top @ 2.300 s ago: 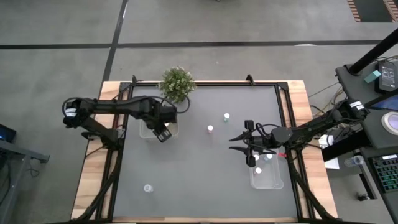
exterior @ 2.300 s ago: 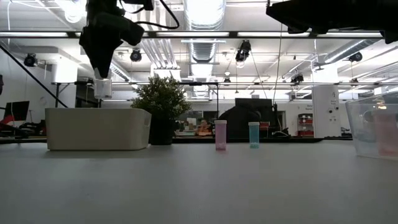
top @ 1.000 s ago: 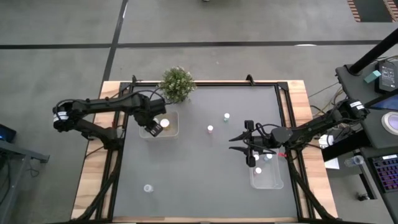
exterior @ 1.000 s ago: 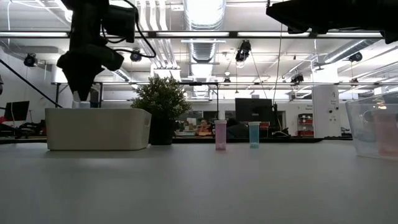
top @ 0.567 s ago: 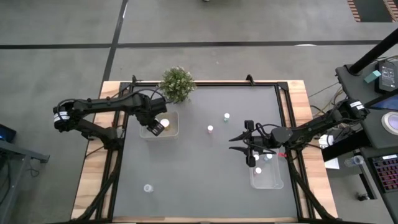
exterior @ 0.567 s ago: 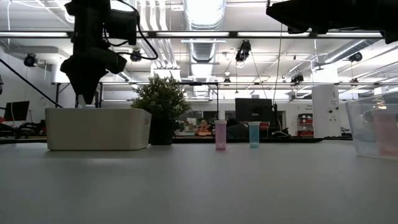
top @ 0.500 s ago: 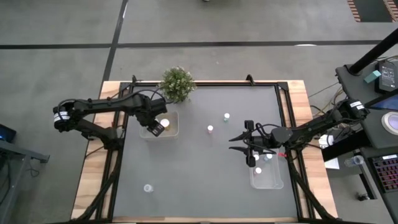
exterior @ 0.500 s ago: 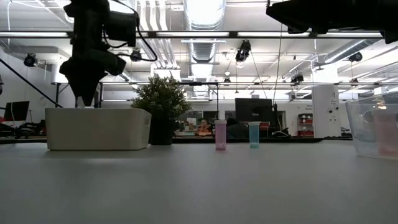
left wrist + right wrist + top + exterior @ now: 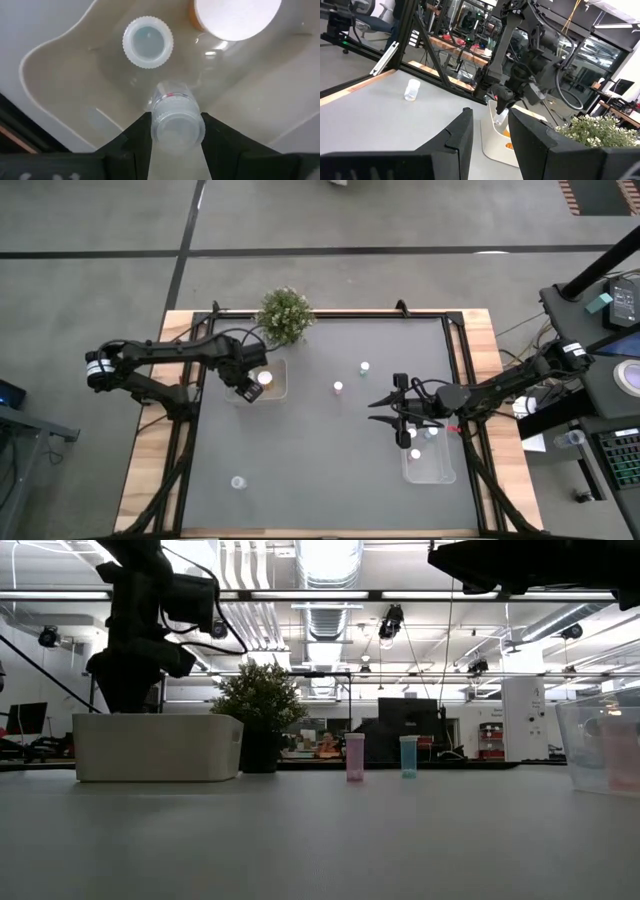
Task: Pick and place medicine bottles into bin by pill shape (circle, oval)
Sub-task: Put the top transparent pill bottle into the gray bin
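Clear plastic with a pink-marked band, the small medicine bottle (image 9: 176,120) sits clamped between the two dark fingers of the left pincer (image 9: 172,131), which hangs inside the mouth of the cream bin (image 9: 278,390) near the table's far left corner, beside the potted plant (image 9: 284,314). The bottle's long axis runs straight out from the pincer toward the bin floor, so what is left of this step, as I judge it, is a short drop along that same line. Two other bottles already rest in the bin just beyond it: a white-capped bottle (image 9: 148,41) and the larger orange-amber bottle (image 9: 235,17), both close to the held one but not touching it. The release should fall into the bare floor between them and the bin wall. The right pincer (image 9: 404,420) waits over the near right part of the table, beside the clear bin (image 9: 440,472), jaws parted and holding nothing, far from this bin.
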{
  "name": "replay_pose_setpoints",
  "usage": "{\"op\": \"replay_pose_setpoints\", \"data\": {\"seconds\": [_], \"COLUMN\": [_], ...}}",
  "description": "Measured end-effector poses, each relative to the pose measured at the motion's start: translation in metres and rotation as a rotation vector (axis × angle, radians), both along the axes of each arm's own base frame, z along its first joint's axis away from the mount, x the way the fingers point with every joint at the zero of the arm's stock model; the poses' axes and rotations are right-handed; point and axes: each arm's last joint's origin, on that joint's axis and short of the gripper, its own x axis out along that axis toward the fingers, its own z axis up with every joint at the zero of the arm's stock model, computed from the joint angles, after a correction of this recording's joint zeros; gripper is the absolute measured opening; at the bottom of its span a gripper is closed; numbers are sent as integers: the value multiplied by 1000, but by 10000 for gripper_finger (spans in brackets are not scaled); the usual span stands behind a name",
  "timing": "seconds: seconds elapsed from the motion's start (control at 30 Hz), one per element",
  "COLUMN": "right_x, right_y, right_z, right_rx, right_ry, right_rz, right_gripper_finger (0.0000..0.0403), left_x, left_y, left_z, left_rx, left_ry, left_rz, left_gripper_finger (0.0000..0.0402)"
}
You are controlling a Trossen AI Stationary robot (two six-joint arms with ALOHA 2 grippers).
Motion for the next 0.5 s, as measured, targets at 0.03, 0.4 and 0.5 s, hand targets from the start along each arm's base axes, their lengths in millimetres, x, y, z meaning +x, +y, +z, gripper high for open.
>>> {"op": "replay_pose_setpoints", "data": {"seconds": [0.03, 0.4, 0.5], "right_x": [0, 0, 0], "right_y": [0, 0, 0], "right_z": [0, 0, 0], "right_rx": [0, 0, 0], "right_ry": [0, 0, 0], "right_rz": [0, 0, 0], "right_gripper_finger": [114, 114, 114], "left_x": [0, -1, -1], "left_y": [0, 0, 0], "left_z": [-1, -4, -3], "left_rx": [0, 12, 13], "left_ry": [0, 11, 8], "left_rz": [1, 2, 3], "left_gripper_finger": [125, 134, 135]}}
